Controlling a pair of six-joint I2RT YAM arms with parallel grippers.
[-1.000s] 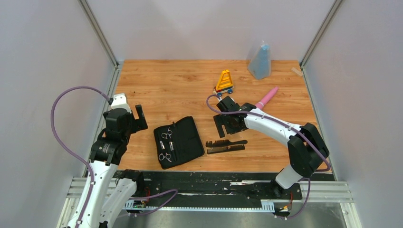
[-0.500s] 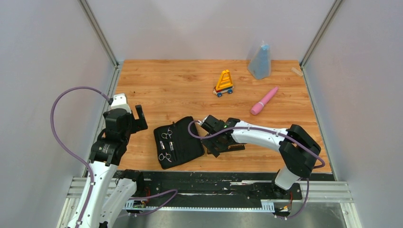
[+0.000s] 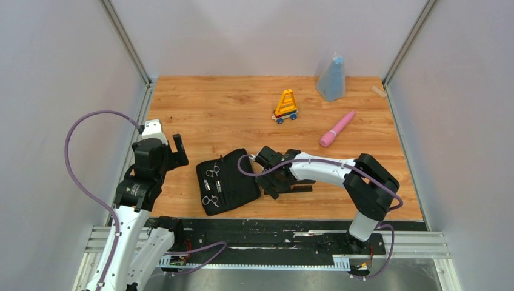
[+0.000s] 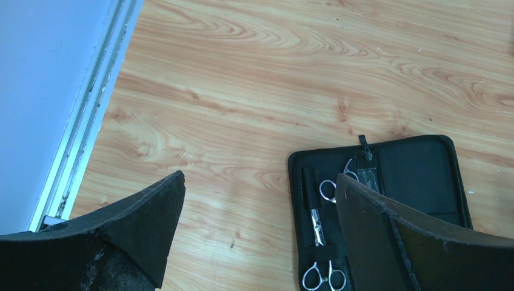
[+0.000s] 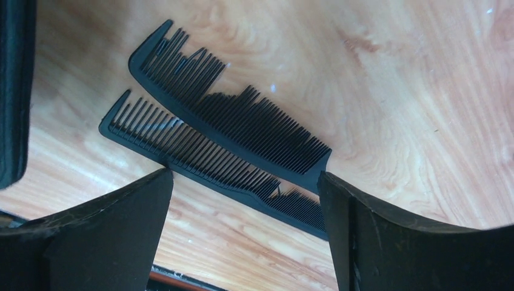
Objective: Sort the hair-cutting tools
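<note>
- Comb pickup: right fingers point(image 5: 115, 236), spread wide and empty, are hovering over two black combs point(image 5: 242, 130) lying side by side on the desk point(image 5: 394, 91), beside the case point(image 3: 239, 173).
- Scissors point(image 4: 315, 209) are lying in the case; left fingers point(image 4: 133, 230) are standing wide, empty.
- Next move, likely: lowering astride one comb, then closing.

Silver scissors point(image 4: 324, 277) in case point(image 4: 418, 176); combs point(image 5: 242, 130) parallel

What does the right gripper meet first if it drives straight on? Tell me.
Probably the black combs on the table: the open right gripper points down at them, jaws straddling both. Which one first is unclear.
</note>
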